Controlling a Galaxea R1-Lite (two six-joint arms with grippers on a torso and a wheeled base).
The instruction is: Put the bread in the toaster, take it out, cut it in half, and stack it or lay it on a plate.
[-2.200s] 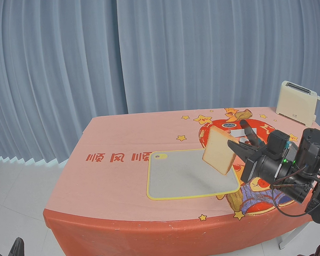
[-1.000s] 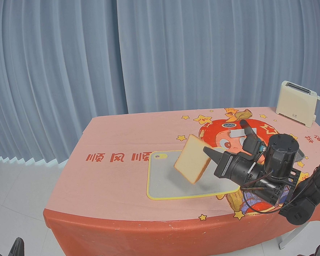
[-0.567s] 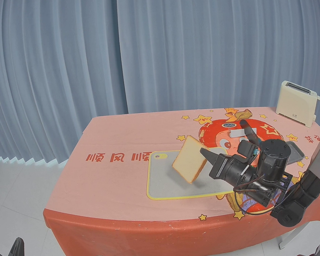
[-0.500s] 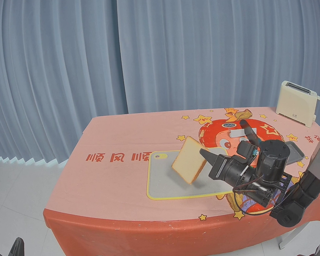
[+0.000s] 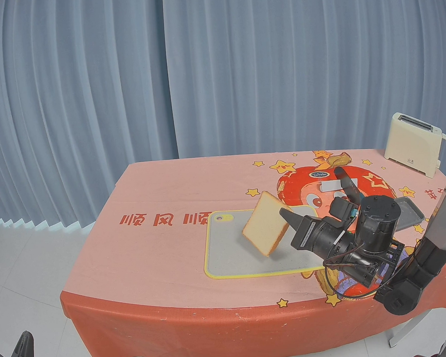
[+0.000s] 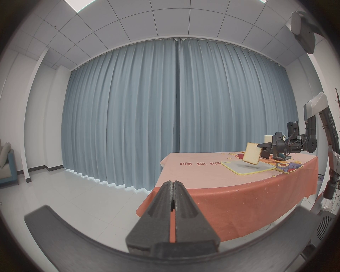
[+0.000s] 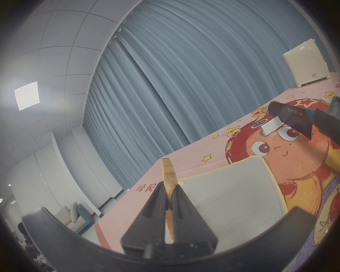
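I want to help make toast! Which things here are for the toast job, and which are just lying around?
For the job:
bread, held in the right gripper
toaster
cutting board
knife
grey plate

Just there:
tablecloth
curtain
sofa

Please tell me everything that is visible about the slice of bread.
The slice of bread is one square slice, pale cream on its face with a golden-brown crust around the edge. It is whole, not cut. The right gripper is shut on one edge and holds it tilted, corner down, in the air over the grey cutting board. From the left wrist view it seems to hang just clear of the board, and nothing else touches it.
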